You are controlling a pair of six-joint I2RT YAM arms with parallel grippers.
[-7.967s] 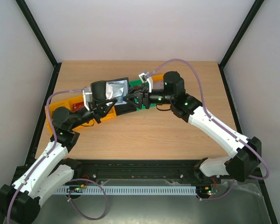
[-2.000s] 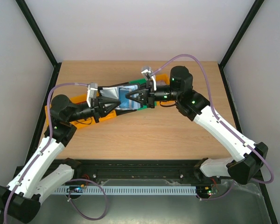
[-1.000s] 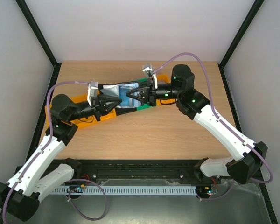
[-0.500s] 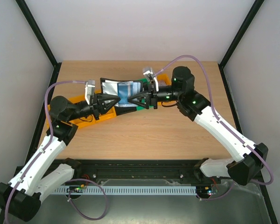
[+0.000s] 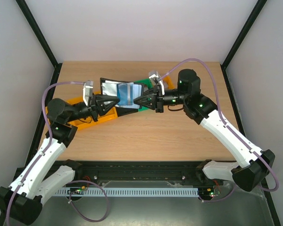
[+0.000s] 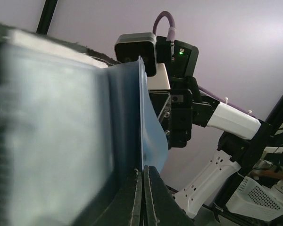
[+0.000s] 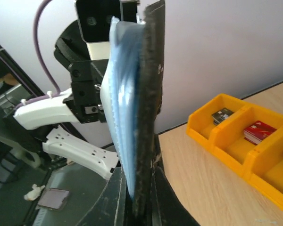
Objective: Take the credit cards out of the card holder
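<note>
Black outside and blue-grey within, the card holder (image 5: 125,92) hangs spread open in the air above the far middle of the wooden table (image 5: 146,136), stretched between the two arms and touching neither the board nor any bin. The left gripper (image 5: 115,100) reaches in from the left with its fingers pressed together on the holder's near left part; in the left wrist view that gripper (image 6: 142,188) nips a thin blue-grey pocket sheet that rises straight up from between its pads, with the right arm's wrist facing it just behind. The right gripper (image 5: 137,100) comes in from the right and is likewise clamped on the holder's near right edge; in its own view the right gripper (image 7: 140,184) squeezes the black outer cover and the blue lining together, and the holder (image 7: 139,94) stands upright, seen edge-on. Whether a card sits in the pockets cannot be told from any view. An orange bin (image 5: 74,100) lies on the table under the left arm, and a green bin (image 5: 142,86) shows just behind the holder. In the right wrist view the orange bin (image 7: 236,160) has divided compartments: a red credit card (image 7: 258,131) with pale markings lies in one, and a dark card (image 7: 221,114) lies in the compartment beside it.
</note>
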